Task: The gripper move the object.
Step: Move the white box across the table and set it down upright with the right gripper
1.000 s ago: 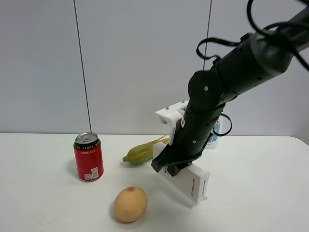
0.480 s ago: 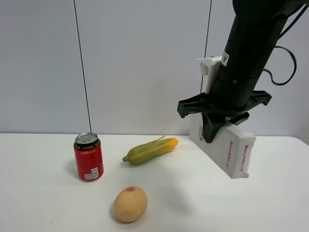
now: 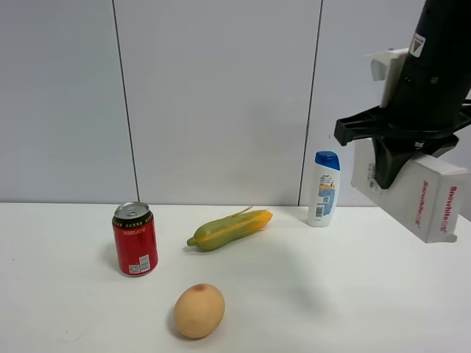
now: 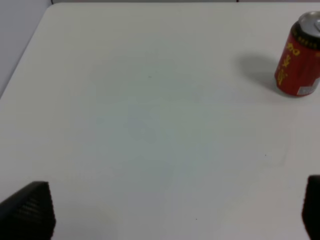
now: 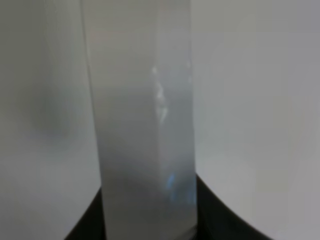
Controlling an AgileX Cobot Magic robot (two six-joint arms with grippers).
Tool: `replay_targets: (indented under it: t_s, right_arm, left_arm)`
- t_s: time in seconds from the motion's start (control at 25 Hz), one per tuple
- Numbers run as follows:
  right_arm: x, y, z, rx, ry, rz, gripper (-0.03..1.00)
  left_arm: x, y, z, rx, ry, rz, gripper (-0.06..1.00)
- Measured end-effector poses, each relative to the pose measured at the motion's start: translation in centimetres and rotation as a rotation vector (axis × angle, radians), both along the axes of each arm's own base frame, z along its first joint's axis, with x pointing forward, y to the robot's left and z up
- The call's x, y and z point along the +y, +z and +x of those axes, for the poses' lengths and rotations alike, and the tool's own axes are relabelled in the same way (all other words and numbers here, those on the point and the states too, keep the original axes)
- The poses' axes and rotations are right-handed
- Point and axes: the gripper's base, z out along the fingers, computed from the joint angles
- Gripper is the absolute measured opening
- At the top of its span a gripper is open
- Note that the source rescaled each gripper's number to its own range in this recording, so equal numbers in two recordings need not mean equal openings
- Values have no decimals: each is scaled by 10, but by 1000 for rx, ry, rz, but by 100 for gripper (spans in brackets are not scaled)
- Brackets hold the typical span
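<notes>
My right gripper is shut on the long white carton with red lettering and holds it tilted in the air at the far right, well above the table. In the right wrist view the carton fills the middle, blurred, between the dark fingers. My left gripper is open and empty over bare table; only its two dark fingertips show at the frame's corners. The left arm is out of the exterior view.
A red can stands at the left and also shows in the left wrist view. A corn cob lies mid-table, a brown egg-shaped fruit in front. A white shampoo bottle with blue cap stands by the wall.
My right gripper has lifted the carton off the table and carried it up and to the right. The shampoo bottle, hidden before, is now in view.
</notes>
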Motion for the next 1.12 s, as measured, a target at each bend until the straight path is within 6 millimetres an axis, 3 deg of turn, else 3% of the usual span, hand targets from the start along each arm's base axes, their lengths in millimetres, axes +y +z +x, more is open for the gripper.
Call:
replay_targets:
  t_s: [0.4, 0.68, 0.8, 1.12]
  right_arm:
    - [-71, 7, 14, -4, -172, -91, 0]
    - [-112, 4, 38, -127, -212, -54, 0]
    - [-118, -13, 57, -144, -185, -34, 0]
    - [-126, -93, 107, -125, -149, 2, 0]
  left_arm:
    - [0, 0, 0, 0, 0, 0, 100]
    - [0, 0, 0, 0, 0, 0, 100]
    - [0, 0, 0, 0, 0, 0, 100]
    - [0, 0, 0, 0, 0, 0, 100]
